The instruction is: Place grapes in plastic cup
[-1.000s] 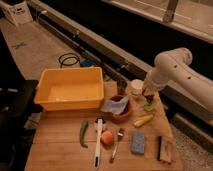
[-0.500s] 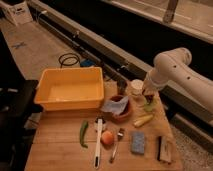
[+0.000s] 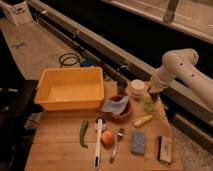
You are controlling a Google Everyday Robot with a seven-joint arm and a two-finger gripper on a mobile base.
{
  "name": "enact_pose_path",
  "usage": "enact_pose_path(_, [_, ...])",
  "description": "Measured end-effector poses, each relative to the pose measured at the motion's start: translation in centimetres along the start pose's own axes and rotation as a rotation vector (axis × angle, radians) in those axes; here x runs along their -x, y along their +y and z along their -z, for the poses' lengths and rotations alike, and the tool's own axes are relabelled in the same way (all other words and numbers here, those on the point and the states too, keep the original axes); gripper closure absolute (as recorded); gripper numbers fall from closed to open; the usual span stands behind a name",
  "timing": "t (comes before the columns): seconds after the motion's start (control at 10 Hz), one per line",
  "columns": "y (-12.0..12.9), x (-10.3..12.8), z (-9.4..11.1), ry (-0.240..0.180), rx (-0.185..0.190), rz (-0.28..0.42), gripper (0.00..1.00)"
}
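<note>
Gripper: the gripper (image 3: 153, 95) hangs at the far right of the tabletop (image 3: 60, 150), directly over the plastic cup (image 3: 148, 106).
Jaws: pinching the grapes (image 3: 153, 96), a dark clump at the tips; how wide they stand cannot be made out.
Grapes: held just above the plastic cup's rim, not resting in it.
Plastic cup: upright, between the white cup (image 3: 137, 88) behind it and the banana (image 3: 142, 120) in front, just right of the brown bowl (image 3: 121, 113).
Peach: the peach (image 3: 107, 138) lies well apart, near the front.
</note>
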Motion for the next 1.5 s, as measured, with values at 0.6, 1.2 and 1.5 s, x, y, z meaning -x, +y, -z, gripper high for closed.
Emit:
enact_pose_path(0.6, [0.5, -0.4, -3.8, -0.100, 0.053, -0.076, 0.81])
enact_pose_path(1.2, [1.5, -2.3, -6.9, -0.101, 0.115, -0.154, 0.36])
enact_pose_path(1.5, [1.8, -3.3, -7.4, -0.094, 0.130, -0.185, 0.36])
